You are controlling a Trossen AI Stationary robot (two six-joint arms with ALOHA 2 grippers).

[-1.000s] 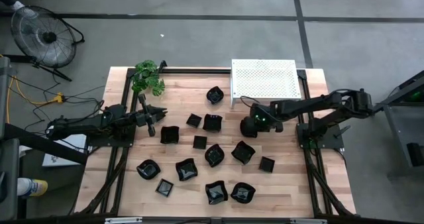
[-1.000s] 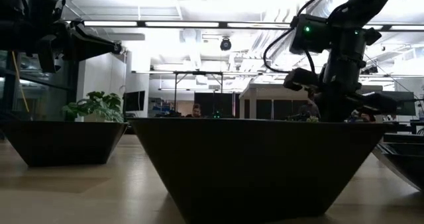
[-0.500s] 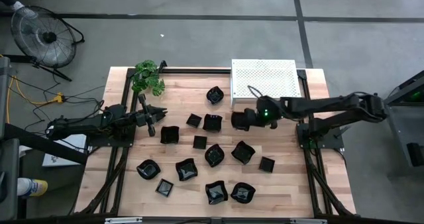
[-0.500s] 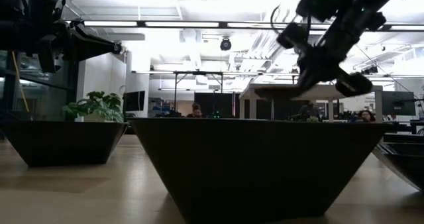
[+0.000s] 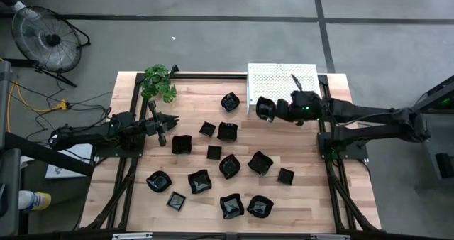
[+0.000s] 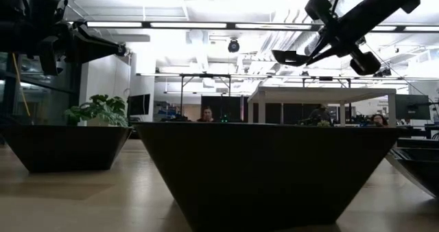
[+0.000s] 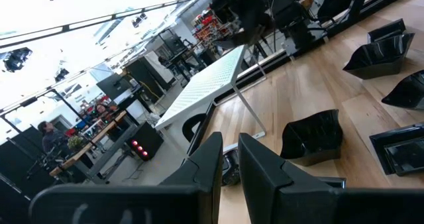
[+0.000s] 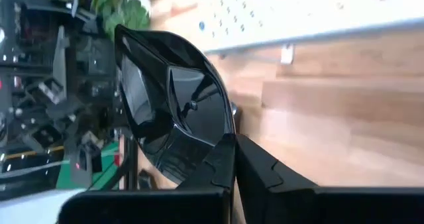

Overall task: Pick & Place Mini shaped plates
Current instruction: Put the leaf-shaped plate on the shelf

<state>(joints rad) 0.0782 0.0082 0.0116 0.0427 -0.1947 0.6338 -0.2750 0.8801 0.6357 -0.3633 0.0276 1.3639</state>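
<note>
Your right hand [image 5: 266, 109] is clenched on one mini shaped plate [image 5: 264, 108] and has carried it up from the middle of the desk [image 5: 305, 190] to the front edge of the white perforated rack [image 5: 284, 84], at about one o'clock from the desk centre. One second ago it was lower, among the other plates [image 5: 227, 165]. I judge the placing comes next. Your left hand [image 5: 164, 128] waits at nine o'clock, fingers nearly together, grasping nothing.

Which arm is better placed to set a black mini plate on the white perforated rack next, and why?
The right. Its pincer is shut on a black mini plate at the white rack's near-left corner. The left pincer waits at the table's left side.
</note>
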